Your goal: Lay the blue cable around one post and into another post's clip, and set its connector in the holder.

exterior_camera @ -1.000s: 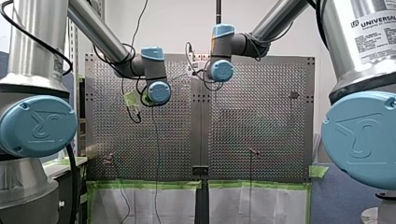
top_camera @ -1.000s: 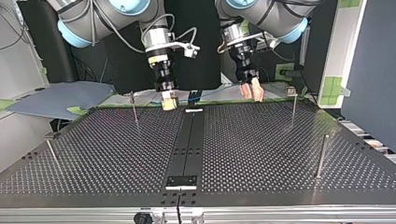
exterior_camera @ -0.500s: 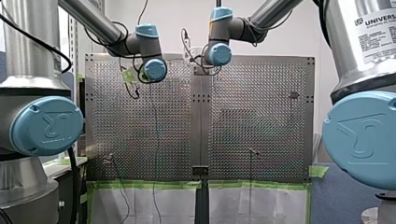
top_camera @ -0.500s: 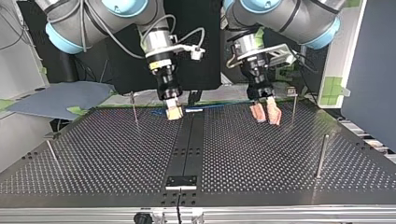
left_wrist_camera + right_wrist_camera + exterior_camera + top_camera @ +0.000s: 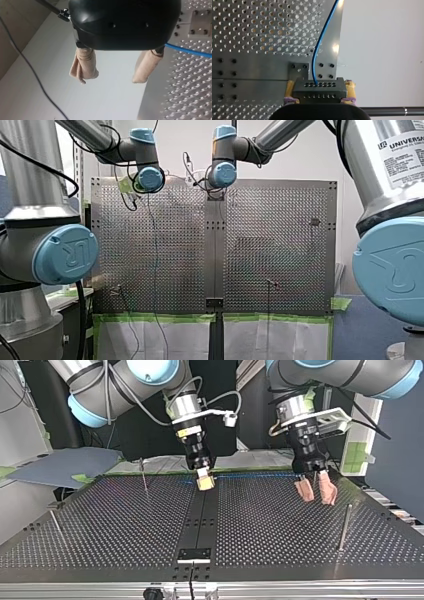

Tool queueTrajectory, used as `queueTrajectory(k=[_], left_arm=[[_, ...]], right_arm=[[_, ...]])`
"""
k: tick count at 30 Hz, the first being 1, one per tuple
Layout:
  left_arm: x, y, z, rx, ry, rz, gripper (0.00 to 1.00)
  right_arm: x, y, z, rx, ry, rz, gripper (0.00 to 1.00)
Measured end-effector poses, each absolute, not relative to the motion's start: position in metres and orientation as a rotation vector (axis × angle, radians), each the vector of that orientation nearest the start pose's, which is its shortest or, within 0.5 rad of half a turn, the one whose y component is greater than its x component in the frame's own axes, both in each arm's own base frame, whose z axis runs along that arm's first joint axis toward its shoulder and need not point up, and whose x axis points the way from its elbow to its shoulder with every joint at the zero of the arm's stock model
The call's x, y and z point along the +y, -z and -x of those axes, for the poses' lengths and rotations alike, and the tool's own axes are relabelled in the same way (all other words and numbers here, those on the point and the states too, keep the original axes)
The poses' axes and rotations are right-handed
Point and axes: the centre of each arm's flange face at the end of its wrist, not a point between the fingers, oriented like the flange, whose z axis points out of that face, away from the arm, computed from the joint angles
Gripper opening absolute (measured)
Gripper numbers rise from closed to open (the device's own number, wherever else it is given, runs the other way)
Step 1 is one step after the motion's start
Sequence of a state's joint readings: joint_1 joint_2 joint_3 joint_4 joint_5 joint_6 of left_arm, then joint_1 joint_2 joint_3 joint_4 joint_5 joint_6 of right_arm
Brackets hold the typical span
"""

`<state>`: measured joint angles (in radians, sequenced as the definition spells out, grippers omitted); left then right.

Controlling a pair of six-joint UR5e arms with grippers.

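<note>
You cannot see either gripper in the front view, because the wrist joints cover them. In the right wrist view my right gripper [image 5: 319, 96] shows only its yellow pads [image 5: 348, 91], clamped on the sides of a black, block-shaped connector [image 5: 319, 87] with rows of small holes. The blue cable [image 5: 320, 47] rises from it in a smooth curve over the perforated metal table [image 5: 257, 37] and is cut off at the edge. My left gripper [image 5: 111, 78] hangs with its beige, cloth-like pads [image 5: 83, 63] well apart and nothing between them; the cable passes behind one. The black bracket [image 5: 195, 554] at the top view's near edge may be the holder; the connector is well apart from it.
</note>
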<state>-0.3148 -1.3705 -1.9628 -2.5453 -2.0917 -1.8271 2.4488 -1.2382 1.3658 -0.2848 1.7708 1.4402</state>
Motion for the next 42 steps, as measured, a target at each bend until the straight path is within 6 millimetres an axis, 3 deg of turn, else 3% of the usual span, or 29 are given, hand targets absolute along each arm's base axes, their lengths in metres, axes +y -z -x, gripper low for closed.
queueTrajectory(k=[6, 16, 28, 34, 42], left_arm=[[-0.19, -0.463, -0.366, 1.14, 0.19, 0.415, 1.0], [-0.16, -0.485, -0.353, 1.134, 0.186, 0.403, 1.0], [-0.128, -0.458, -0.384, 1.289, 0.126, 0.381, 1.0], [-0.112, -0.454, -0.399, 1.343, 0.116, 0.385, 1.0], [-0.089, -0.457, -0.407, 1.387, 0.118, 0.411, 1.0]], right_arm=[[-0.316, -0.444, -0.573, -0.64, -1.722, -1.564, 0.04], [-0.308, -0.436, -0.601, -0.614, -1.695, -1.652, 0.04], [-0.295, -0.43, -0.632, -0.577, -1.657, -1.756, 0.04], [-0.291, -0.426, -0.645, -0.564, -1.638, -1.797, 0.04], [-0.296, -0.443, -0.658, -0.554, -1.672, -1.76, 0.04]])
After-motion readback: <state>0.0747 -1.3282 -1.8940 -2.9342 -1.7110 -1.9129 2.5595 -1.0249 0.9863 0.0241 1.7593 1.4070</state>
